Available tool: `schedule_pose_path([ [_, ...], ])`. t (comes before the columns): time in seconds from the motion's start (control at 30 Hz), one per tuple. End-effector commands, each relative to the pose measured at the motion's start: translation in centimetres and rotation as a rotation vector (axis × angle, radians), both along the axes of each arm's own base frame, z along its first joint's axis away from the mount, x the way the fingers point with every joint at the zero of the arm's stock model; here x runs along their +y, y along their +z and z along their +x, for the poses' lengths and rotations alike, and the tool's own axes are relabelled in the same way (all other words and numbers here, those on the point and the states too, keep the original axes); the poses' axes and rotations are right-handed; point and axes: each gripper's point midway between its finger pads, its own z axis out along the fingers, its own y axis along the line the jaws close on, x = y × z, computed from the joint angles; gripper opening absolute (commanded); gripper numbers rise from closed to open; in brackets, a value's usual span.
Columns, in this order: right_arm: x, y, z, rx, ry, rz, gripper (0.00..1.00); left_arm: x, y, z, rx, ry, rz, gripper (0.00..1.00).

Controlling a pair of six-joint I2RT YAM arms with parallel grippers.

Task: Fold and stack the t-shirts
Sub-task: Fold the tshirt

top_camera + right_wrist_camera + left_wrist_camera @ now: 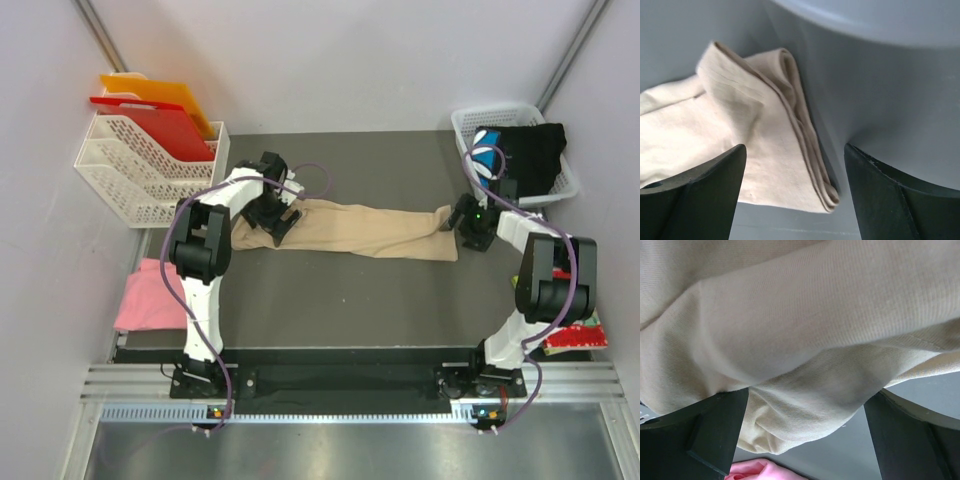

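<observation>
The beige t-shirt [370, 230] lies stretched in a long band across the middle of the table. My left gripper [278, 222] is at its left end, open, with bunched beige cloth [805, 330] hanging between the wide-apart fingers [715, 435]. My right gripper [462, 222] is at the shirt's right end and stands open around the folded edge [755, 150], the cloth between its fingers [890, 200]. The pink t-shirt [150, 290] lies folded at the table's left edge and also shows below the left gripper [760, 471]. The black t-shirt [535, 150] sits in the basket.
A white basket [510, 110] stands at the back right corner. A white rack [130, 175] at the back left holds a red board [160, 125] and an orange board [165, 95]. A colourful packet [575, 335] lies by the right arm's base.
</observation>
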Motion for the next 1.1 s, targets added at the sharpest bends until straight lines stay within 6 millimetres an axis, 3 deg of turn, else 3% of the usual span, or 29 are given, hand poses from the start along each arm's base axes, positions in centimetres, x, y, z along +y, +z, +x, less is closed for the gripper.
schedule_pose_path([
  [0.0, 1.0, -0.7, 0.6, -0.009, 0.022, 0.013, 0.79, 3.0, -0.8, -0.1, 0.004, 0.008, 0.091, 0.99],
  [0.17, 1.8, -1.5, 0.7, 0.008, 0.039, 0.031, 0.75, 3.1, -0.4, -0.1, -0.003, 0.009, 0.091, 0.99],
  [0.27, 2.5, -1.7, 0.7, 0.013, 0.047, 0.049, 0.68, 3.2, -0.2, -0.1, -0.006, 0.008, 0.098, 0.99],
  [0.37, 3.1, -1.9, 0.6, 0.020, 0.054, 0.056, 0.55, 3.3, 0.0, -0.1, -0.009, 0.006, 0.106, 0.99],
  [0.47, 3.3, -2.1, 0.2, 0.029, 0.054, 0.061, 0.32, 3.4, 0.2, 0.0, -0.015, 0.005, 0.111, 0.99],
  [0.5, 3.3, -2.2, 0.1, 0.032, 0.051, 0.063, 0.19, 3.5, 0.3, 0.0, -0.015, 0.002, 0.112, 0.99],
  [0.63, 3.3, -1.6, -0.2, 0.034, 0.046, 0.066, 0.05, 3.5, 0.3, 0.0, -0.016, -0.001, 0.116, 0.99],
  [0.8, 3.3, -0.3, -0.7, 0.038, 0.043, 0.061, 0.00, 3.4, 0.5, 0.0, -0.017, 0.001, 0.108, 0.99],
  [0.93, 2.3, 1.9, -1.0, 0.032, 0.017, 0.023, 0.00, 3.4, 0.5, -0.1, -0.015, 0.000, 0.110, 0.99],
  [1.07, -0.5, 2.5, -2.0, 0.076, -0.044, -0.066, 0.00, 3.2, 1.0, -0.2, -0.009, 0.000, 0.094, 0.99],
])
